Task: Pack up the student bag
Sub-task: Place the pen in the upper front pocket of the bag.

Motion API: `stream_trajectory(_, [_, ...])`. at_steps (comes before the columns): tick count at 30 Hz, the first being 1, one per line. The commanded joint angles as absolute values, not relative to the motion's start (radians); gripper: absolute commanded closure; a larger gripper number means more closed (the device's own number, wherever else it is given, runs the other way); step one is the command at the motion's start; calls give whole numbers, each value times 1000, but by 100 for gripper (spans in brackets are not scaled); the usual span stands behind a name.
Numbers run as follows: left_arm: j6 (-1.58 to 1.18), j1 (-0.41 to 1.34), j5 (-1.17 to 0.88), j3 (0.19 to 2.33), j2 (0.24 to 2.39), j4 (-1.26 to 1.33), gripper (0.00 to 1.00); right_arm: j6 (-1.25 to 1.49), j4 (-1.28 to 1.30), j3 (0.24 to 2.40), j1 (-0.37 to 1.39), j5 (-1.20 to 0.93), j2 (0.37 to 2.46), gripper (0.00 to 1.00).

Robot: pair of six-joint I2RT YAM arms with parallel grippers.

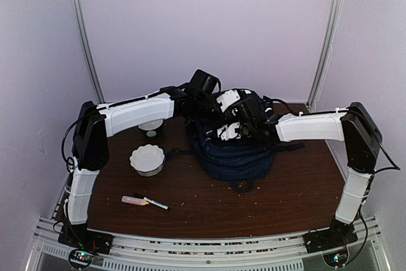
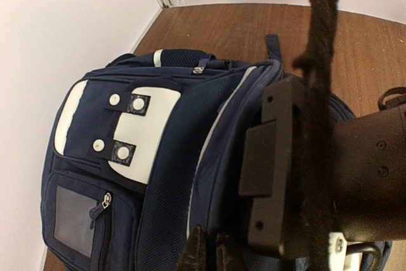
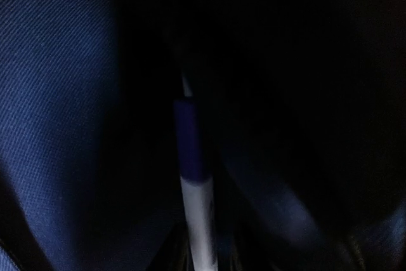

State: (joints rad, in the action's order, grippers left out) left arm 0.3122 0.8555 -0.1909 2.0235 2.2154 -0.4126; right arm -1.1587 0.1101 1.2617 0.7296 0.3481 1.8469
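The right gripper point(image 3: 202, 261) is pushed down inside the student bag point(image 1: 236, 157), where it is very dark. A pen point(image 3: 192, 176) w/ a blue cap and a white body is seen right in front of it, pointing up from between the dim finger shapes at the bottom of the right wrist view. If the pen is gripped or let go can't be told, as the fingers are too dark.

The left gripper point(image 2: 209, 255) is squeezed closed, its tips set right at the bag's cloth, near the right arm's black wrist part. If cloth is pinched between them can't be told. A fuzzy dark cord point(image 2: 320, 93) is hung across the left wrist view.

The bag is laid on the brown table point(image 1: 285, 188), near the middle and toward the back wall. Its white front patches are turned to the left wrist cam.

A white bowl point(image 1: 147, 158) is placed left of the bag, apart from it, and a 2nd small dish point(image 1: 152, 127) is set behind that bowl. A marker point(image 1: 155, 204) and a pink thing point(image 1: 133, 200) are laid touching each other, nearer the front edge and well apart from the bag.
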Motion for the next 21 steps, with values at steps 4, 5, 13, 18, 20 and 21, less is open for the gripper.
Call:
stream_trajectory(4, [302, 870, -235, 2043, 2131, -276, 100, -1117, 89, 1213, 727, 372, 1795, 72])
stream_trajectory(5, [296, 868, -233, 2041, 2131, -273, 100, -1098, 123, 1210, 728, 357, 1775, 71])
stream_trajectory(13, [240, 846, -226, 2024, 2145, -255, 100, -941, 426, 1192, 744, 145, 1592, 69])
stream_trajectory(18, [199, 830, -261, 2021, 2169, -264, 100, -824, 657, 1205, 770, -140, 1544, 69])
stream_trajectory(20, [189, 830, -277, 2020, 2177, -280, 89, -761, 720, 1200, 791, -242, 1537, 69])
stream_trajectory(21, [179, 830, -280, 2013, 2177, -285, 82, -744, 745, 1201, 807, -287, 1540, 69])
